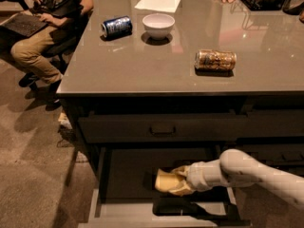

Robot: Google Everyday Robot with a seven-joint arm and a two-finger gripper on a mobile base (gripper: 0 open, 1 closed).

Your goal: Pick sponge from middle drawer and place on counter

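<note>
Below, pincer (183,180) meets sponge (165,181) at its 9 o'clock inside drawer (127,175); grip state cannot be told. Sponge likely light, soft, compressible: grasp mid-body.

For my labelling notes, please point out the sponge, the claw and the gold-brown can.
sponge (164,181), camera view: its pale left part.
claw (181,179), camera view: its tip, at the sponge in the middle drawer (127,173).
gold-brown can (215,60), camera view: middle of its side.

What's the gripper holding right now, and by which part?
The gripper holds the sponge by the end nearest the arm, inside the middle drawer.
</note>
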